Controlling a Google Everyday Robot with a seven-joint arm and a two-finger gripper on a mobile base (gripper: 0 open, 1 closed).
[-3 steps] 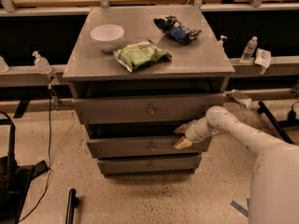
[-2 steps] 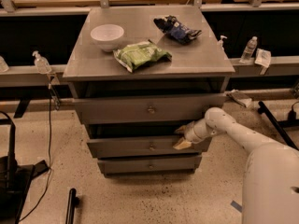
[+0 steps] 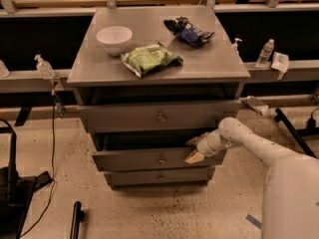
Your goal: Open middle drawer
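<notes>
The middle drawer (image 3: 149, 160) is the second grey front of the cabinet, with a small round knob (image 3: 162, 160) at its centre. It stands slightly pulled out, with a dark gap above its top edge. My gripper (image 3: 193, 149) is at the right part of that top edge, well to the right of the knob. Its two tan fingers are apart: one finger (image 3: 192, 141) is over the gap behind the front and the other lies against the front's face.
The top drawer (image 3: 159, 116) also juts out a little; the bottom drawer (image 3: 159, 176) sits below. On the cabinet top (image 3: 209, 63) are a white bowl (image 3: 114, 36), a green bag (image 3: 150, 59) and a dark blue bag (image 3: 189, 32). Cables lie left.
</notes>
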